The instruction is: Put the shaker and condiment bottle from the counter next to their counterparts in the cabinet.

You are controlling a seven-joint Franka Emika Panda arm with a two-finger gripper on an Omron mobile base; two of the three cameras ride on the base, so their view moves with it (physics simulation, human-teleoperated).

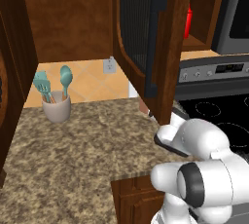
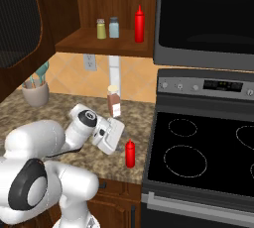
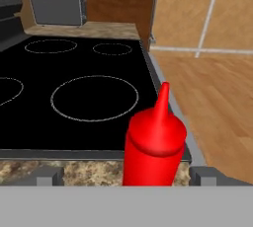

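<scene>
The hand (image 2: 120, 148) is spread wide and grips nothing; its two fingertips (image 3: 48, 174) stand either side of the red bottle (image 3: 153, 144) without touching it. That bottle stands on the bench (image 2: 99, 157) near the stove (image 2: 198, 157). There are two red bottles: the other (image 2: 139, 24) sits in the cabinet (image 2: 106, 41) beside two shakers (image 2: 107, 28). The right base view shows a brown bottle (image 2: 113, 101); the left shows the cabinet door (image 1: 146, 33) and a crock (image 1: 56, 106) of utensils.
</scene>
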